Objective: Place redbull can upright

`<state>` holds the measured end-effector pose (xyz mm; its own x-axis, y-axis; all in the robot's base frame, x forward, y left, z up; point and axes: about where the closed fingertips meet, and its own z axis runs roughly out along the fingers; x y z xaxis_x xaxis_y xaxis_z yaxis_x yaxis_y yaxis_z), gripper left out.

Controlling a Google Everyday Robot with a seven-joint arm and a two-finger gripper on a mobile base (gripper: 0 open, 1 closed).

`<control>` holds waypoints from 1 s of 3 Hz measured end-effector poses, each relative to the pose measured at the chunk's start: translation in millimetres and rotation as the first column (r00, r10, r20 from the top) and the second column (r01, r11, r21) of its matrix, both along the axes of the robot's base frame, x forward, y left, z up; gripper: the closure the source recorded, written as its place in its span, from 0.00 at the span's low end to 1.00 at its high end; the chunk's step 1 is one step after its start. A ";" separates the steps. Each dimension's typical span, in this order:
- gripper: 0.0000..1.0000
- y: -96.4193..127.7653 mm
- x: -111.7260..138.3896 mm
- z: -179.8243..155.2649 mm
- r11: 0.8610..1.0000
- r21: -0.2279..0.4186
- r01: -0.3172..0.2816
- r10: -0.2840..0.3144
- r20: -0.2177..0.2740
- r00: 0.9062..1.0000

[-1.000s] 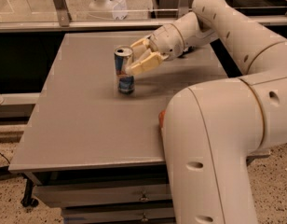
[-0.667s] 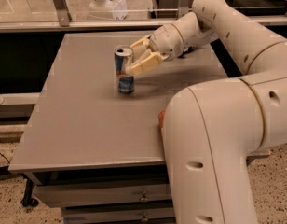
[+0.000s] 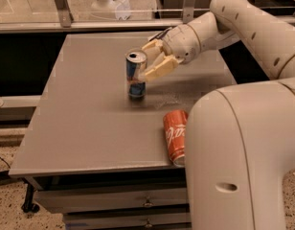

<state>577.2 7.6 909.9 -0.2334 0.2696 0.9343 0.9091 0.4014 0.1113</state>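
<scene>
The redbull can stands upright near the middle of the grey tabletop, my hand right beside its upper half with fingers spread wide, gripping nothing, while an orange soda can lies toppled near the front edge.

Redbull can: upright on grey table. Gripper: fingers spread, just beside the can's top. Orange soda can: on its side, near table's front edge.
</scene>
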 end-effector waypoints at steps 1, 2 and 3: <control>0.18 -7.3 -8.9 4.8 1.000 0.008 0.004 -0.004 0.008 1.000; 0.00 -1.6 -12.2 2.4 1.000 0.007 -0.014 0.014 -0.001 1.000; 0.00 9.7 -12.6 -4.0 0.999 0.009 -0.038 0.038 -0.017 0.999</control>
